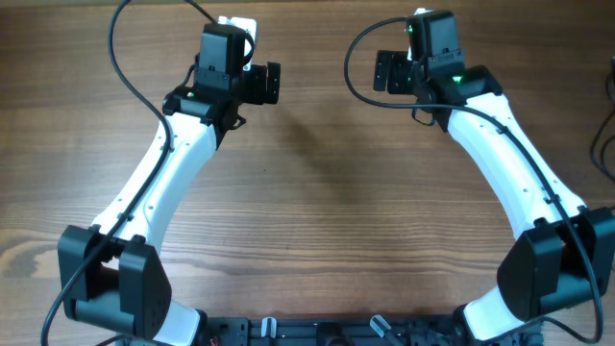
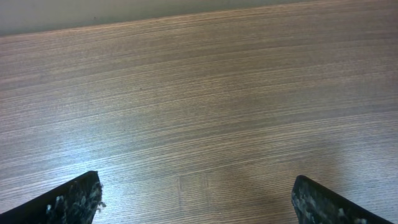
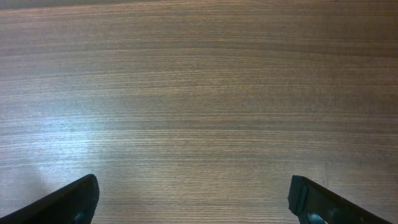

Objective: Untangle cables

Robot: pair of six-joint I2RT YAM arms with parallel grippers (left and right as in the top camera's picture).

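We find a thin dark cable only at the right edge of the overhead view. The overhead view shows only bare wood between the arms, and both wrist views show bare table under the fingers. The left gripper (image 1: 261,84) and the right gripper (image 1: 392,71) are both spread wide and hold nothing.

The main risk, as we judge it, is reaching where there is no target, or mistaking the thick cords (image 1: 117,58) looping off the arms for the work. A pull on those could strain the arms. The two grippers also face each other across a gap, so inward moves by both at once could bring them together.

The table (image 1: 317,221) offers open room in the middle and toward the arm bases. The left wrist view shows its far edge ahead, so we have less room that way.
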